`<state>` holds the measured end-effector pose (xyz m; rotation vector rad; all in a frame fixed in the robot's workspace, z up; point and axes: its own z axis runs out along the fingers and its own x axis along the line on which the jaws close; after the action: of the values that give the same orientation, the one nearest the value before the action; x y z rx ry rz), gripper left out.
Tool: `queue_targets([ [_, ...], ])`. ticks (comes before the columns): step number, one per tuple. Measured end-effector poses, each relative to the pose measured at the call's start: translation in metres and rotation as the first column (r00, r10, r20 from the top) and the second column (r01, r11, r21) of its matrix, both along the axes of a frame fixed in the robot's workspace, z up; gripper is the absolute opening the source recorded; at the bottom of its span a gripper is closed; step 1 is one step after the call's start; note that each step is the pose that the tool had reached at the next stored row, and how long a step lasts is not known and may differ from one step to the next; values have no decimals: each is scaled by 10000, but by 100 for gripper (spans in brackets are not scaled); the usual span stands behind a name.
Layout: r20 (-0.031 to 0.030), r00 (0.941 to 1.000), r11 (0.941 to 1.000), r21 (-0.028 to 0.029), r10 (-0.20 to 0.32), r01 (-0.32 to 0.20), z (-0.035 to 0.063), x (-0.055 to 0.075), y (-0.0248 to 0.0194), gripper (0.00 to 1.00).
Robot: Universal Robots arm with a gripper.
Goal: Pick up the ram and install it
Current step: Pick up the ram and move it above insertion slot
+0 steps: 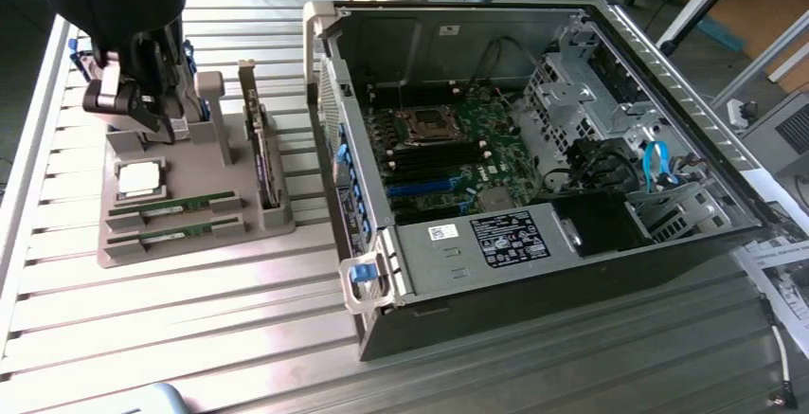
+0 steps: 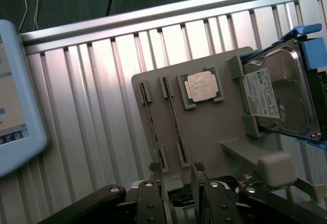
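Two slim green ram sticks lie side by side in slots of a grey holder on the exterior view's left. In the wrist view the ram sticks show edge-on in the holder. My gripper hangs high above the sticks, apart from the hard drive. Seen from the wrist, the gripper is open, with nothing between its fingers. The open computer case holds the motherboard with its black memory slots.
A square silver CPU sits in the holder beside the sticks. An upright expansion card stands between holder and case. A hard drive in a blue bracket rests at the holder's end. A screen lies on the slatted table.
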<state>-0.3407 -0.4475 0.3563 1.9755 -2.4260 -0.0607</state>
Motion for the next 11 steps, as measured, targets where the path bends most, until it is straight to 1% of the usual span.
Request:
queue_targets([
  [11, 0, 10000, 10000, 0, 0, 0, -53, 0, 0, 36],
])
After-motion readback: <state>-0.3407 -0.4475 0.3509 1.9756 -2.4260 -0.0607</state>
